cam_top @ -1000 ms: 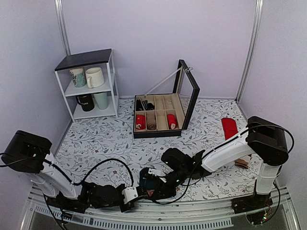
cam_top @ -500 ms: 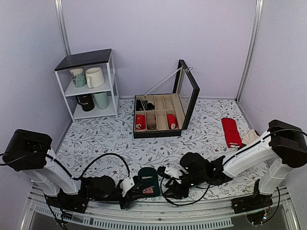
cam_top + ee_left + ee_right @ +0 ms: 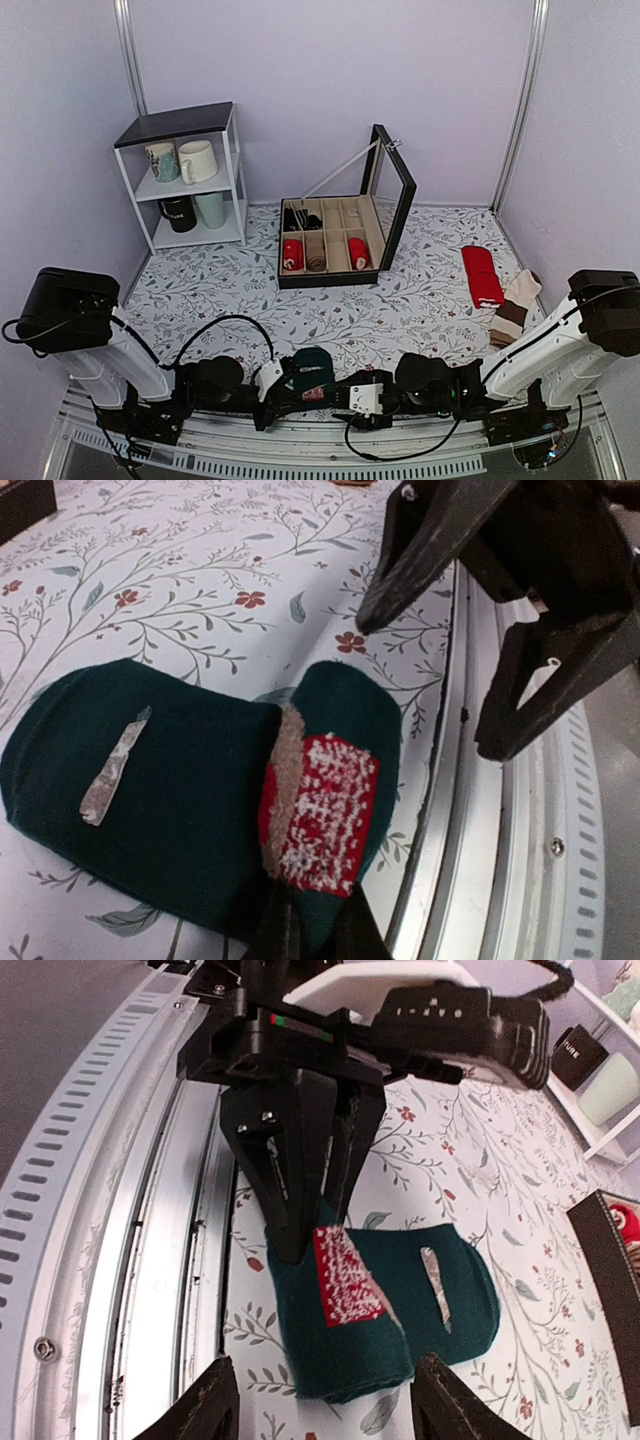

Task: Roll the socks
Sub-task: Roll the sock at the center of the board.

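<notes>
The dark teal socks (image 3: 313, 372) lie partly folded near the table's front edge, with a red patch (image 3: 322, 812) on the folded flap. My left gripper (image 3: 282, 388) is shut on the near corner of the socks (image 3: 150, 780), its fingertips (image 3: 345, 932) pinching the fabric. My right gripper (image 3: 352, 392) is open and empty just right of the socks, its jaws wide apart. In the right wrist view the socks (image 3: 430, 1305) lie beyond my open right gripper (image 3: 330, 1405), and the left gripper (image 3: 300, 1175) grips their far edge.
A metal rail (image 3: 330, 440) runs along the front edge. An open black box (image 3: 390, 215) with rolled socks stands mid-table. A white shelf (image 3: 190, 125) with mugs is at the back left. Red socks (image 3: 480, 275) and beige-brown socks (image 3: 512, 308) lie at the right.
My right gripper has let go of the socks and risen a little, staying just beside them. My left gripper has shifted slightly, still pinching the socks.
</notes>
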`<action>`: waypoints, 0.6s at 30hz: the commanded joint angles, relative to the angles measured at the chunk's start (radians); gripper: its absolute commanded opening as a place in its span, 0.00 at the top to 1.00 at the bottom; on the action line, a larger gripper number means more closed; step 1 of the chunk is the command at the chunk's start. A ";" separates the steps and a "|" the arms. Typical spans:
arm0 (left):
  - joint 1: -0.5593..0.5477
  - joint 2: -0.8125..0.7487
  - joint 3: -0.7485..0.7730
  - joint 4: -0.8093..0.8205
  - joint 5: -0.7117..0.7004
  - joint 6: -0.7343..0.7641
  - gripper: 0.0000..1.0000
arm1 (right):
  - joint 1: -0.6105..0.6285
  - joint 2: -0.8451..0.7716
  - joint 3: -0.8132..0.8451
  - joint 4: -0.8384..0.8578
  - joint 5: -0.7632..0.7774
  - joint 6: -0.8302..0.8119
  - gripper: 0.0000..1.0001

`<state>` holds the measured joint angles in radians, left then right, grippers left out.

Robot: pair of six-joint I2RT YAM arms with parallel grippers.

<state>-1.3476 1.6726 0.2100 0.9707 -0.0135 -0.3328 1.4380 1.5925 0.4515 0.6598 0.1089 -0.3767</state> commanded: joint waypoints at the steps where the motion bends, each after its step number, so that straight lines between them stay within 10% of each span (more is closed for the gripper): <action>1: 0.021 0.047 -0.021 -0.162 0.034 -0.015 1.00 | 0.016 0.039 0.033 0.054 0.067 -0.121 0.40; 18: 0.035 0.065 -0.042 -0.123 0.059 -0.017 1.00 | 0.013 0.208 0.114 -0.032 0.084 -0.064 0.50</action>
<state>-1.3270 1.6890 0.2039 1.0027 0.0235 -0.3458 1.4475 1.7538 0.5499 0.6651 0.1787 -0.4690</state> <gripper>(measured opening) 0.040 0.533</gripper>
